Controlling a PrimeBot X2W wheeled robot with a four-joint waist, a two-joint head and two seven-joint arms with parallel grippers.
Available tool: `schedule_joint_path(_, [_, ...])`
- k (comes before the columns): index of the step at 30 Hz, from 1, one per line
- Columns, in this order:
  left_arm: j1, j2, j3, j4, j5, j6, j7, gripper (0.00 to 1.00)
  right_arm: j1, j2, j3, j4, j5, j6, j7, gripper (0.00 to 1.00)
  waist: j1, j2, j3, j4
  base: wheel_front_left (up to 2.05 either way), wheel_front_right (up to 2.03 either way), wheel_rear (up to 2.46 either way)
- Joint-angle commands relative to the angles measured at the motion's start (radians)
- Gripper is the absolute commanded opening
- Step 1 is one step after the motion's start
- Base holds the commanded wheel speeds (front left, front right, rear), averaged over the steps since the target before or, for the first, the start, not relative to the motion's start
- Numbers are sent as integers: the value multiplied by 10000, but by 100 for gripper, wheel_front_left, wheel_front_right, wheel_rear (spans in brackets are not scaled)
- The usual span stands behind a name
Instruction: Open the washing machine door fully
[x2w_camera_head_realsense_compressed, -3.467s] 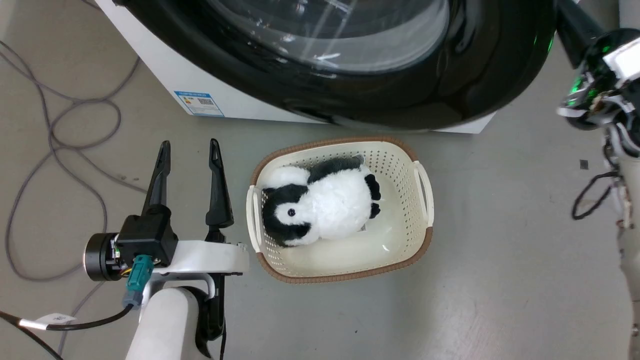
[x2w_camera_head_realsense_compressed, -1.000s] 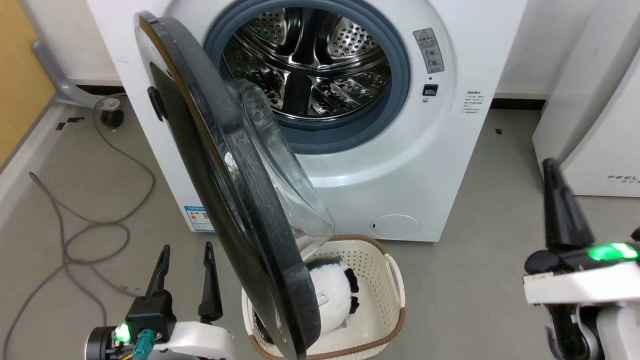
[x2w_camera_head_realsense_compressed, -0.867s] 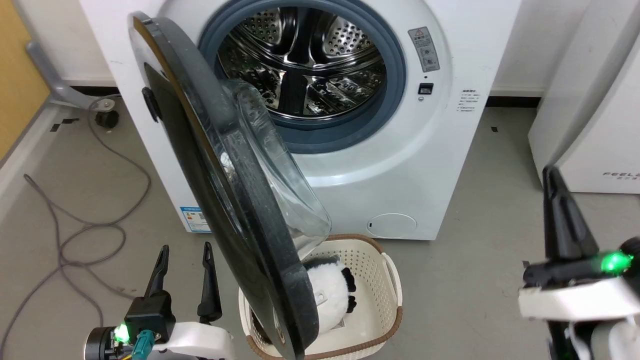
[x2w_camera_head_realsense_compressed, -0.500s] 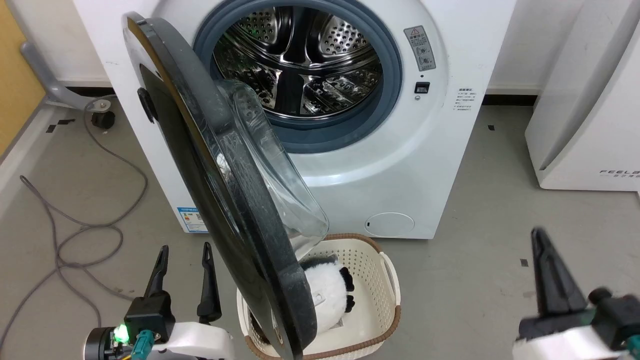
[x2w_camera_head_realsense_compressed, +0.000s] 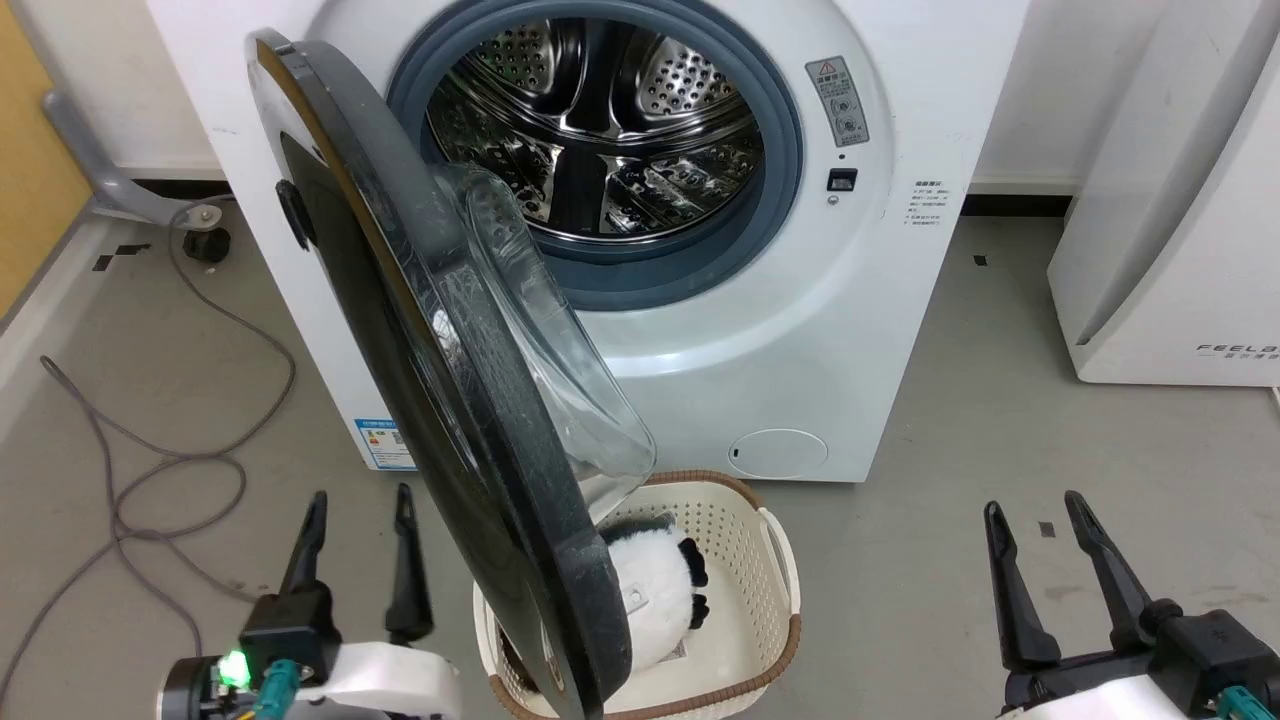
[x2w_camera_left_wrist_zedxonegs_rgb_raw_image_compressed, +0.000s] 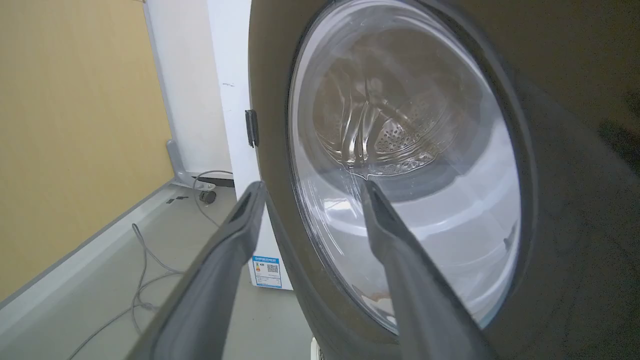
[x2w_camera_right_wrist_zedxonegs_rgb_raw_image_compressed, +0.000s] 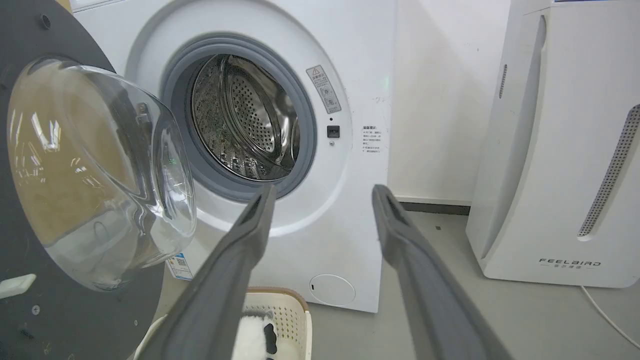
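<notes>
The white washing machine (x2w_camera_head_realsense_compressed: 780, 330) (x2w_camera_right_wrist_zedxonegs_rgb_raw_image_compressed: 350, 75) stands ahead with its steel drum exposed. Its round black door (x2w_camera_head_realsense_compressed: 400, 330) (x2w_camera_left_wrist_zedxonegs_rgb_raw_image_compressed: 575, 175) (x2w_camera_right_wrist_zedxonegs_rgb_raw_image_compressed: 30, 310) with the bulging glass bowl is swung out on its left hinge, roughly edge-on to me, its lower rim over the basket. My left gripper (x2w_camera_head_realsense_compressed: 360, 500) (x2w_camera_left_wrist_zedxonegs_rgb_raw_image_compressed: 312, 187) is open at the lower left, just left of the door's outer face, touching nothing. My right gripper (x2w_camera_head_realsense_compressed: 1032, 505) (x2w_camera_right_wrist_zedxonegs_rgb_raw_image_compressed: 322, 191) is open and empty at the lower right, well away from the machine.
A cream basket (x2w_camera_head_realsense_compressed: 775, 570) (x2w_camera_right_wrist_zedxonegs_rgb_raw_image_compressed: 290, 307) holding a black-and-white plush (x2w_camera_head_realsense_compressed: 655, 590) sits on the floor before the machine, partly under the door. A white FEELBIRD appliance (x2w_camera_head_realsense_compressed: 1180, 250) (x2w_camera_right_wrist_zedxonegs_rgb_raw_image_compressed: 560, 150) stands right. Grey cables (x2w_camera_head_realsense_compressed: 150, 440) trail on the floor left.
My right gripper has moved and its fingers have spread from together to apart. The door has kept its place and my left gripper has moved a little; the camera shifted slightly.
</notes>
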Motion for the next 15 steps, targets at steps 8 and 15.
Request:
schedule_joint_path(8, [-435, 9, 575, -1132, 230, -35, -55, 0, 85, 54, 56, -195, 60, 8, -43, 100, -1, 0, -26, 65, 0, 0, 0])
schedule_joint_path(15, [-1019, 9, 615, -2654, -44, -365, -55, 0, 97, 54, 52, -258, 65, 8, -43, 100, -1, 0, -19, 62, 0, 0, 0])
